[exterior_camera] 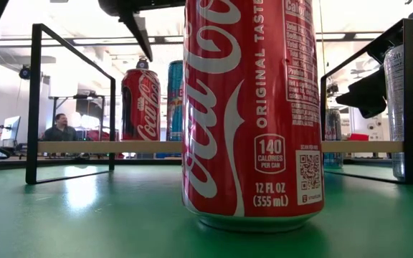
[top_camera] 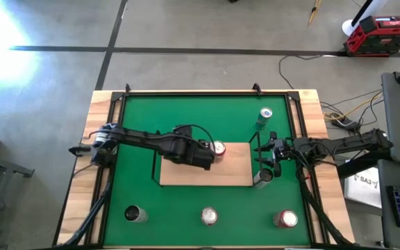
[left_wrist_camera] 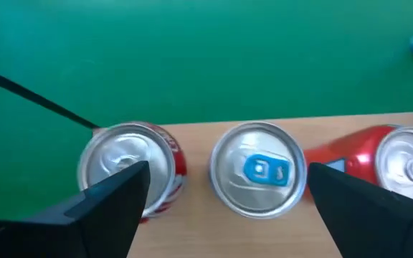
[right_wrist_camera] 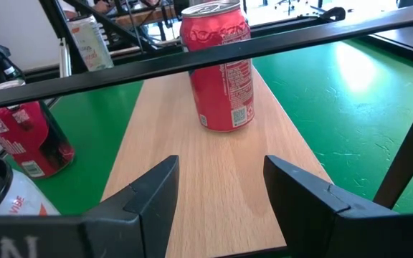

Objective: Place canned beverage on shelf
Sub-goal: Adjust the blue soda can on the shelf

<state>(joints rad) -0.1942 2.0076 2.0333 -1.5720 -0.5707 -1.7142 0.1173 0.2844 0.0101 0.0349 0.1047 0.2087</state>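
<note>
The shelf, a light-wood board in a black wire frame, lies mid-table on the green mat. Three cans stand upright in a row along its far edge: a red can, a can with a blue tab and another red can. My left gripper hangs open above the row. Its fingers stand on either side of the blue-tab can and touch nothing. In the high view the left arm hides all but the right-hand red can. My right gripper waits open at the shelf's right end.
Three cans stand along the near edge: dark, red and red. A green can stands at the far right. A silver can stands beside my right gripper. The shelf's upright wire ends rise at both sides.
</note>
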